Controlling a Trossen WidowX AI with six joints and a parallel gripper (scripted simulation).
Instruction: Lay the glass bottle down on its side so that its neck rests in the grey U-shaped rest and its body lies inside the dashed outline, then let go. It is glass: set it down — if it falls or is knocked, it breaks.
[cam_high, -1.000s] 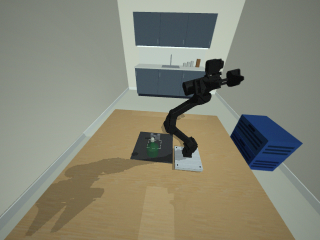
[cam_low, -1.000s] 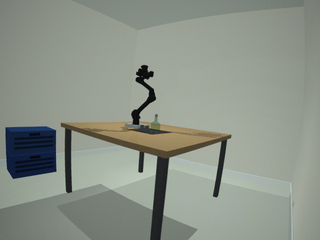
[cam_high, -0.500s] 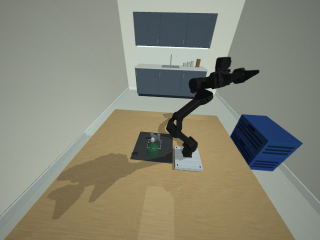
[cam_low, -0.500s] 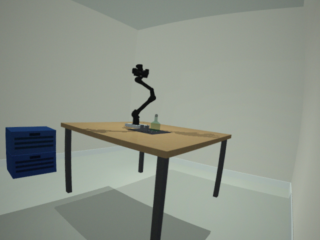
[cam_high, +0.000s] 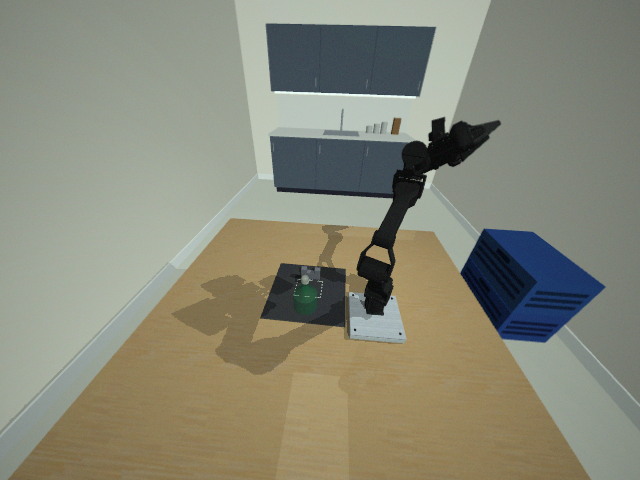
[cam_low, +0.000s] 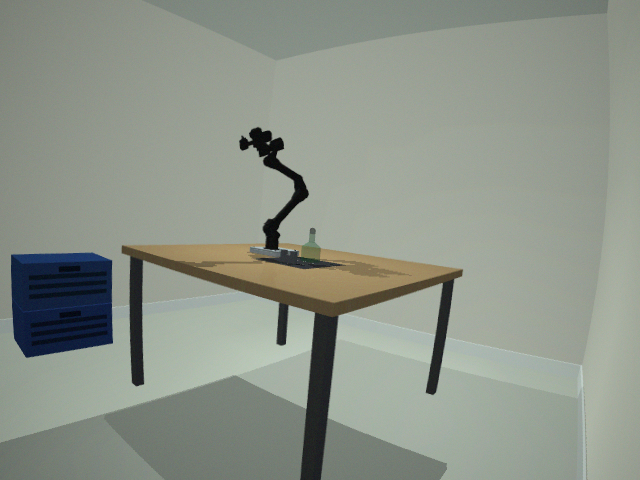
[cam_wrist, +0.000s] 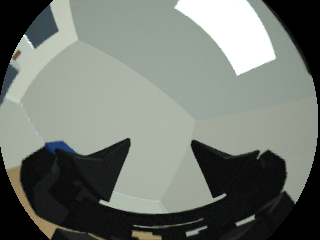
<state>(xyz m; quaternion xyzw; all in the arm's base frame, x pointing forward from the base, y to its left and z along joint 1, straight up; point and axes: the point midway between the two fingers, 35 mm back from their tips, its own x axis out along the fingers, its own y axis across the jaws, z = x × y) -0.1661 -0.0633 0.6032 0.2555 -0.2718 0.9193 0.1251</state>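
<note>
Standing upright on the dark mat (cam_high: 330, 310) (cam_low: 330, 265), the green glass bottle (cam_high: 305, 303) (cam_low: 311, 252) is seen at the left in the top view, its body not laid inside the dashed outline (cam_high: 322, 289). Just beyond it, the grey rest (cam_high: 310, 273) (cam_low: 289, 256) is left without the neck. To the right, the arm (cam_high: 395, 217) (cam_low: 288, 206) is mounted on a pale plate (cam_high: 377, 330) (cam_low: 255, 250). Farther right, the gripper (cam_high: 493, 129) (cam_low: 242, 143) (cam_wrist: 162, 143) is raised high, well apart from the bottle, its fingers spread wide with nothing held.
</note>
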